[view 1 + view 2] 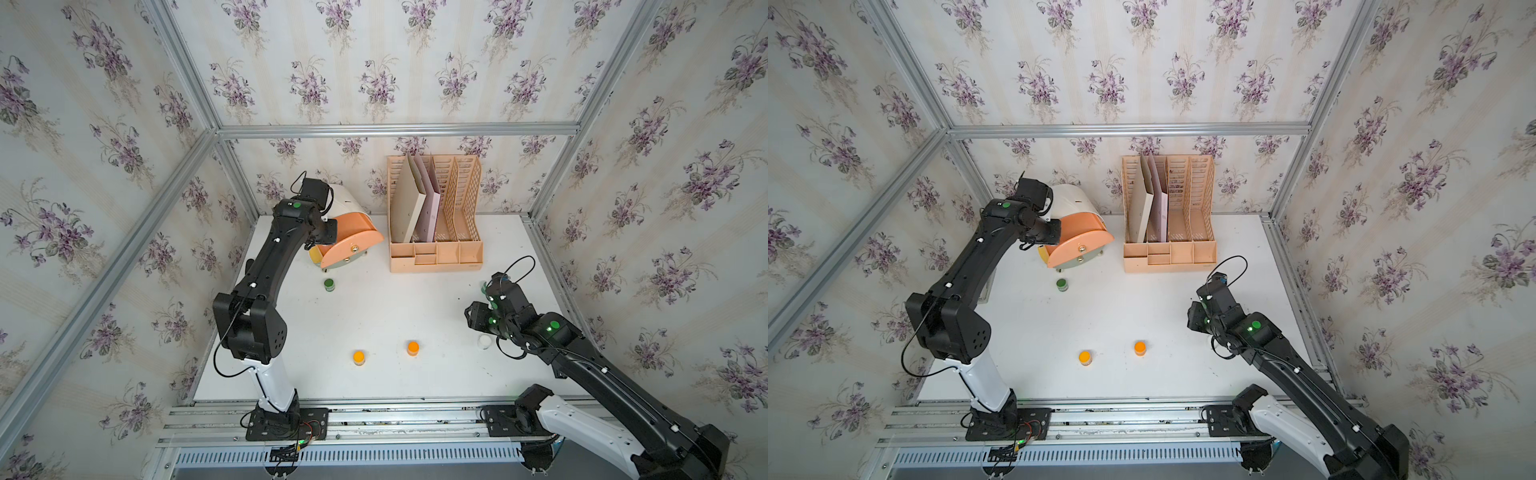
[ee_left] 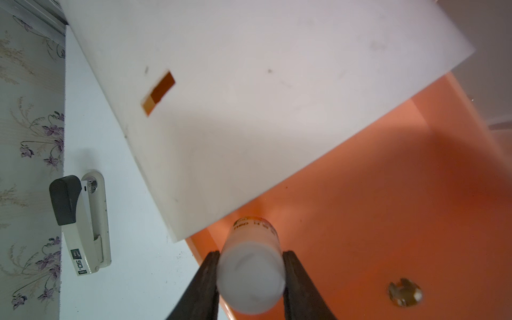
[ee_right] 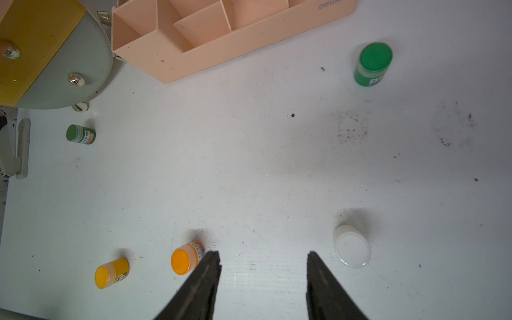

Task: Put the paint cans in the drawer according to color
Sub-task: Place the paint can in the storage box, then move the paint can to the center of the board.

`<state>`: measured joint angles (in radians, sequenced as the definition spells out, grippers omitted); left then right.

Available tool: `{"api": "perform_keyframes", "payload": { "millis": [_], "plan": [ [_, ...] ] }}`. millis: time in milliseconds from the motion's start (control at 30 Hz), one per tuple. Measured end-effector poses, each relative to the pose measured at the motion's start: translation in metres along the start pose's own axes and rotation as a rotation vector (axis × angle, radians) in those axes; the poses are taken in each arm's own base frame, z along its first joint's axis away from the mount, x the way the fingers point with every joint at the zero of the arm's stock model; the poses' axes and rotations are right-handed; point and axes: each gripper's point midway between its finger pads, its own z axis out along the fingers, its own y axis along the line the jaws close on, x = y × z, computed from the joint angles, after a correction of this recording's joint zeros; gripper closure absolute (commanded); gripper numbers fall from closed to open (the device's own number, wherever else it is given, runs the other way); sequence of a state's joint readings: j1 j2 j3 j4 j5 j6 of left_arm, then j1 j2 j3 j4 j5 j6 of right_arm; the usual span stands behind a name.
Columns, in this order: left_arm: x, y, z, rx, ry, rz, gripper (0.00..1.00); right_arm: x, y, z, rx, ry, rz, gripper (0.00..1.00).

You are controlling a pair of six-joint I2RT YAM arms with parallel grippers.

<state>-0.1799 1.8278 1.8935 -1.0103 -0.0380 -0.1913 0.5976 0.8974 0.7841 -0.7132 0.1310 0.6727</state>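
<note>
Left tool point(image 2: 250, 254), pinching white-lidded paint can point(image 2: 250, 279) over side rim of peach drawer point(image 2: 360, 207); right tool point(image 3: 263, 256) spread, empty; risk: released here, can clips rim, tumbles onto table point(image 2: 124, 221).

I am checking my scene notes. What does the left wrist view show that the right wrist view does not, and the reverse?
Only the left wrist view: the left gripper shut on a white-lidded paint can at the open peach-pink drawer, and the chest's white top. Only the right wrist view: the open right gripper, two orange cans, two green cans and a second white can on the table, the file rack's base, the yellow and grey-green drawer fronts. Both: the stapler and the table.
</note>
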Motion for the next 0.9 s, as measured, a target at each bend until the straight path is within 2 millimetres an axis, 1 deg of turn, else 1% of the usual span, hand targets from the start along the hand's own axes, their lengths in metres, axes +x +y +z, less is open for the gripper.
{"api": "perform_keyframes", "payload": {
  "millis": [67, 200, 533, 633, 700, 767, 833, 900],
  "plan": [
    [-0.003, -0.002, -0.003, 0.008, -0.010, 0.000, 0.54, 0.000, -0.001, 0.000, 0.004, 0.000, 0.004, 0.45],
    [-0.011, -0.003, -0.013, 0.018, -0.040, -0.002, 0.50, 0.000, -0.001, 0.000, 0.004, 0.000, 0.005, 0.45],
    [-0.026, -0.002, -0.052, 0.039, -0.124, -0.011, 0.50, -0.002, -0.001, -0.002, 0.006, -0.004, 0.008, 0.44],
    [-0.027, -0.007, -0.066, 0.078, -0.142, -0.010, 0.51, -0.001, -0.002, -0.002, 0.013, -0.002, 0.007, 0.44],
    [-0.027, -0.015, -0.079, 0.118, -0.160, -0.005, 0.51, 0.000, -0.004, -0.002, 0.022, 0.002, 0.010, 0.43],
    [-0.024, -0.027, -0.096, 0.167, -0.187, 0.010, 0.50, 0.002, -0.006, -0.002, 0.034, 0.011, 0.013, 0.43],
    [-0.018, -0.047, -0.114, 0.224, -0.212, 0.041, 0.50, 0.004, -0.009, -0.001, 0.049, 0.019, 0.024, 0.43],
    [-0.010, -0.069, -0.128, 0.271, -0.231, 0.083, 0.50, 0.005, -0.012, -0.001, 0.063, 0.023, 0.027, 0.43]
  ]
}}
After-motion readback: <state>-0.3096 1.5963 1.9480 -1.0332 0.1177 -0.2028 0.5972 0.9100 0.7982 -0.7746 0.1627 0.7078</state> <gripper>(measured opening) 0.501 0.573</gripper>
